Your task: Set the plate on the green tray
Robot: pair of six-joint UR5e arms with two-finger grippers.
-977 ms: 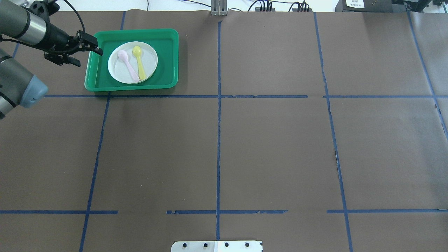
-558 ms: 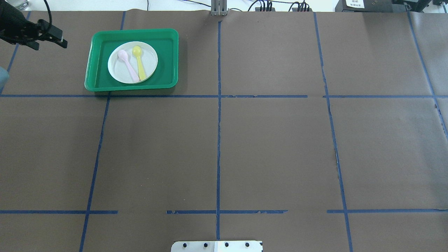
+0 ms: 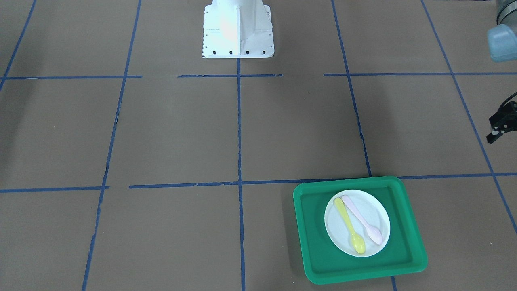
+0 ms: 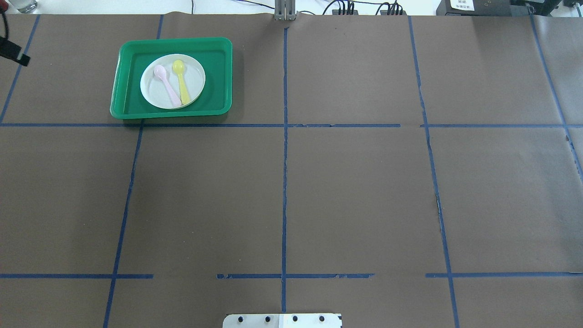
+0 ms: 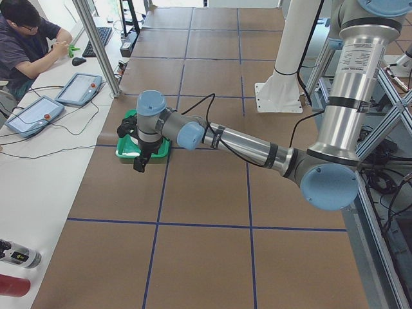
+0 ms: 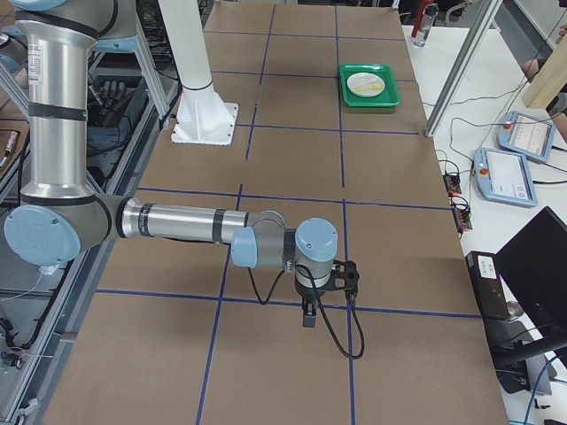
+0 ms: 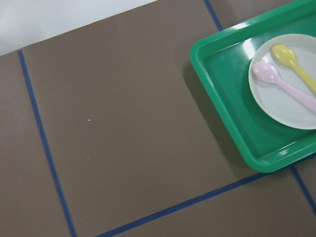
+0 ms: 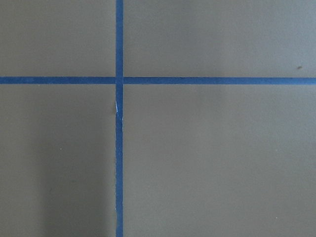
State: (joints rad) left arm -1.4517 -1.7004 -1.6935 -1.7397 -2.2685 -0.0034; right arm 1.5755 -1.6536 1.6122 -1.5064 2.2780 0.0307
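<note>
The white plate (image 4: 196,81) lies inside the green tray (image 4: 218,59) at the far left of the table, with a pink spoon (image 4: 167,89) and a yellow spoon (image 4: 182,84) on it. The front view shows the plate (image 3: 373,212) and the tray (image 3: 311,226) too, and so does the left wrist view, with plate (image 7: 286,106) and tray (image 7: 222,74). My left gripper (image 4: 13,52) is open and empty at the overhead view's left edge, well clear of the tray; it also shows in the front view (image 3: 499,127). My right gripper (image 6: 306,319) shows only in the exterior right view, open and empty above the table.
The table is covered in brown paper with a grid of blue tape (image 4: 284,125). The robot's white base (image 3: 237,30) stands at the near middle edge. Teach pendants (image 6: 518,159) and cables lie on the side desk beyond the table.
My left gripper has drawn back to the left, away from the tray's left rim to the view's edge. The plate, spoons and tray have not moved.
</note>
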